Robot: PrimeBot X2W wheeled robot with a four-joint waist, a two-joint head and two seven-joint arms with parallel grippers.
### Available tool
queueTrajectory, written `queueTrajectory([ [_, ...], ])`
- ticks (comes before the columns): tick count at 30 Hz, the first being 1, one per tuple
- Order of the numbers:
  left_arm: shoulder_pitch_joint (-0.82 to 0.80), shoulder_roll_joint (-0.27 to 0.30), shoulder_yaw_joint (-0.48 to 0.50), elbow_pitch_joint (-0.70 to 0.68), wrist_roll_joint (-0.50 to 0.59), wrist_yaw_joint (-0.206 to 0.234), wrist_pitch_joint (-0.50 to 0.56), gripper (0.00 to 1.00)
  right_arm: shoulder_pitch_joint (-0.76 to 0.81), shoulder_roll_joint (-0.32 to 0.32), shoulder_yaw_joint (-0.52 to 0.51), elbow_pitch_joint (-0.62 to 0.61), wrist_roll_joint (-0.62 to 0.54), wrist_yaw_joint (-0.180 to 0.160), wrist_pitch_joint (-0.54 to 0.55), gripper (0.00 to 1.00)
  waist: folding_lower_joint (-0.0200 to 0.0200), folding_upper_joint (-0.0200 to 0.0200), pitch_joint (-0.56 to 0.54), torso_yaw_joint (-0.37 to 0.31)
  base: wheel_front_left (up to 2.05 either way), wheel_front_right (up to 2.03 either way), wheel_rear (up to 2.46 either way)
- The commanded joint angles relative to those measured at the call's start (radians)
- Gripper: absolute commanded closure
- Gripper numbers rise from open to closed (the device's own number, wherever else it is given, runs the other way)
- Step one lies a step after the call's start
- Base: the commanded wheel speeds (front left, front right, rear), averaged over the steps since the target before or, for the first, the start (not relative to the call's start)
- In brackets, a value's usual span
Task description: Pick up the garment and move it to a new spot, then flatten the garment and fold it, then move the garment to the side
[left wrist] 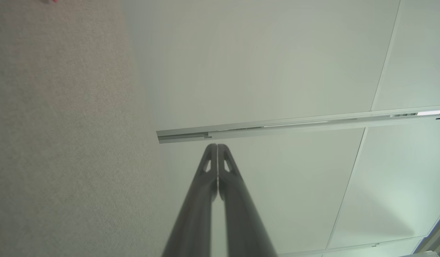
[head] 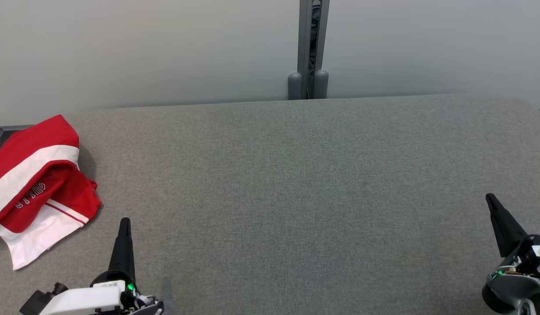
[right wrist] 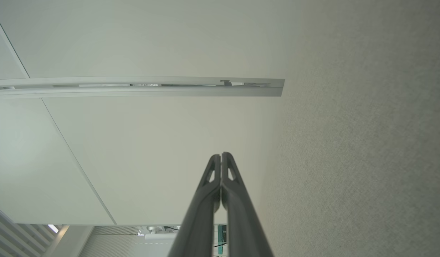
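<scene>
Red-white garment [head: 38, 175]: white block lettering, partly hidden in folds, unreadable.

Place: a robotics lab or test room with an office look.
Walls: plain pale panels [head: 143, 48], joined by a grey metal post [head: 313, 43] with two rounded feet.
Table: one wide table [head: 296, 197] covered in grey felt-like cloth, set against the panels.
Robot: left gripper [head: 125, 221] and right gripper [head: 489, 197] over the table's near edge.
Background: slatted blinds [right wrist: 13, 228] and wired gear [right wrist: 159, 228] past the panels in the right wrist view, too small to identify.
</scene>
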Motion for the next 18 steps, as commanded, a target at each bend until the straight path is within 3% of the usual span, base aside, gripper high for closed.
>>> queueTrajectory([
  [1,-0.017,0.002,0.004,-0.004,-0.001,-0.006,0.000,1.00,-0.005,-0.009,-0.003,0.001,0.003,0.003,0.001,1.00,0.0000,-0.0001,0.000,0.000,0.00,0.00,0.00],
  [18,-0.017,0.002,0.004,-0.004,-0.001,-0.006,0.000,1.00,-0.005,-0.009,-0.003,0.001,0.003,0.003,0.001,1.00,0.0000,-0.0001,0.000,0.000,0.00,0.00,0.00],
])
